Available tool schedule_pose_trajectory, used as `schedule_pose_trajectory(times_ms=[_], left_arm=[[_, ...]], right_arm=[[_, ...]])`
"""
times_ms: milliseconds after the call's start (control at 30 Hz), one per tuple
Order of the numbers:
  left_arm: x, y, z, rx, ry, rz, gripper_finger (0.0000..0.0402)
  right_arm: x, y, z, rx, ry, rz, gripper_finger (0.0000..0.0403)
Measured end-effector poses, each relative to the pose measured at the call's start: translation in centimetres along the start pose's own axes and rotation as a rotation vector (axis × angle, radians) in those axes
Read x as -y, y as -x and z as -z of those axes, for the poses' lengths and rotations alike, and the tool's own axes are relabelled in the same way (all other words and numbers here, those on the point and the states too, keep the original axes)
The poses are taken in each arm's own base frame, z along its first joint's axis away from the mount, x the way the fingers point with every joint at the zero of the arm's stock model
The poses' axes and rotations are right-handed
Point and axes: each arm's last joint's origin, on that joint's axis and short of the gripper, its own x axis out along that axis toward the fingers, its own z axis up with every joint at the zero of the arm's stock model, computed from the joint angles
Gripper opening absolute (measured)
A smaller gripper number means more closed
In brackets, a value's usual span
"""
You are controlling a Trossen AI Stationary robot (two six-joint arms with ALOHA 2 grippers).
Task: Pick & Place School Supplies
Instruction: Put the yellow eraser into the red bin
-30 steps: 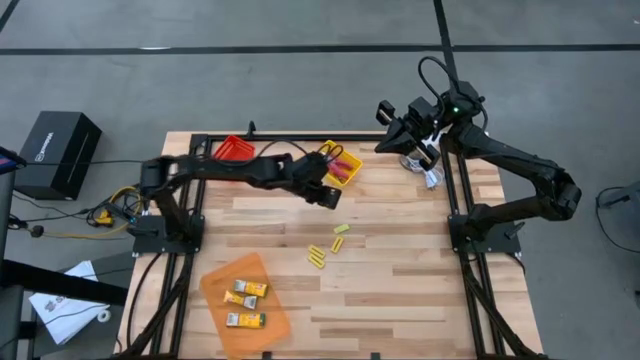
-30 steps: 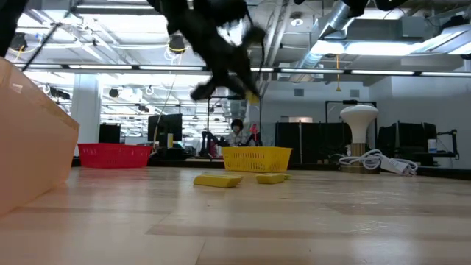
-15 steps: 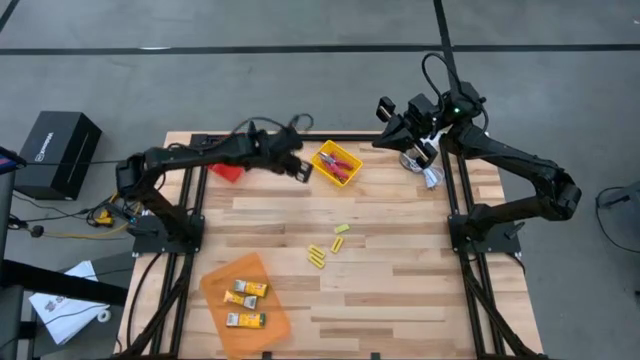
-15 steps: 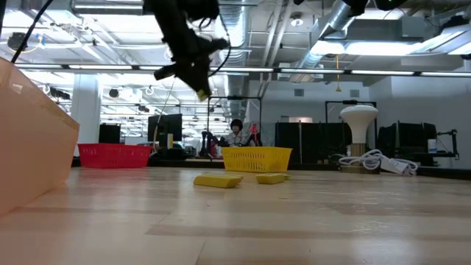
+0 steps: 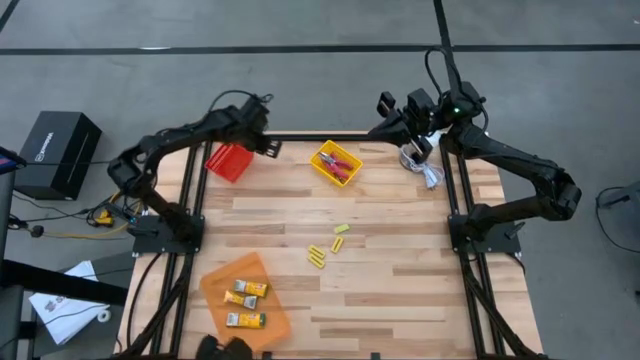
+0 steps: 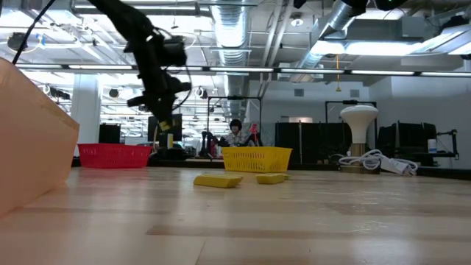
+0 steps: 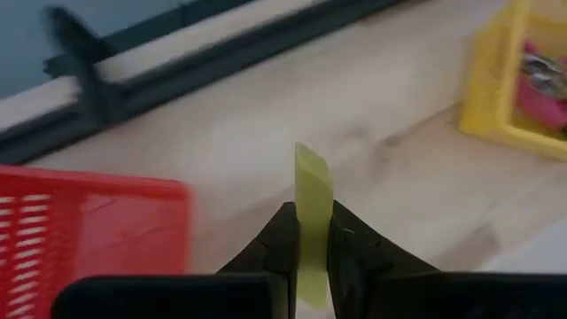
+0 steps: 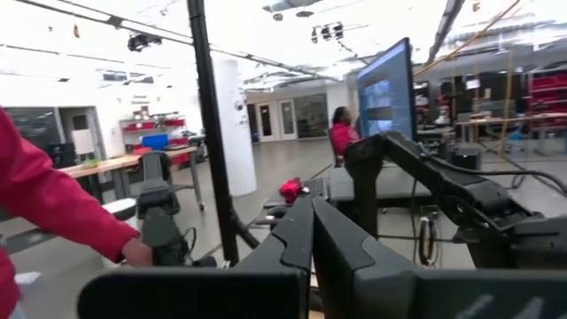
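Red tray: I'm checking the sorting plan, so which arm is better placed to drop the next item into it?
Left. The left gripper is shut on a thin yellow stick right beside the red tray. The right gripper is shut on nothing, raised at the table's far right corner.

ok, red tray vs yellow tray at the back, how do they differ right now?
The red tray looks empty from above; the yellow tray holds red-handled tools. The left gripper, shut on a yellow stick, is beside the red tray; no gripper is near the yellow one. Both are small baskets on the table's far side.
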Motion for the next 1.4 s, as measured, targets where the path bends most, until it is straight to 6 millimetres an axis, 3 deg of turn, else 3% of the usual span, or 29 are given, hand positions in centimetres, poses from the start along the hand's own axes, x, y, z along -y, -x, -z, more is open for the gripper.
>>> schedule_pose_trajectory(times_ms=[200, 467, 800, 1067, 1400], left_arm=[[-4.8, 0.7, 0.9, -0.002, 0.095, -0.015, 0.0026], [-9.3, 2.6, 4.5, 0.03, 0.192, -0.021, 0.0026], [-9.1, 1.3, 5.6, 0.0, 0.183, 0.006, 0.0027], [-9.1, 1.2, 5.5, 0.006, 0.181, 0.008, 0.0094], [-9.0, 1.4, 5.4, 0.026, 0.221, 0.019, 0.0098]], right_arm=[[0.1, 0.0, 0.0, 0.015, -0.002, 0.036, 0.0], [0.4, 0.3, -0.1, 0.022, -0.002, 0.067, 0.0], [0.9, 1.0, -0.3, 0.026, -0.003, 0.1, 0.0], [0.9, 1.0, -0.3, 0.025, -0.004, 0.1, 0.0], [0.9, 1.0, -0.3, 0.025, -0.004, 0.099, 0.0]])
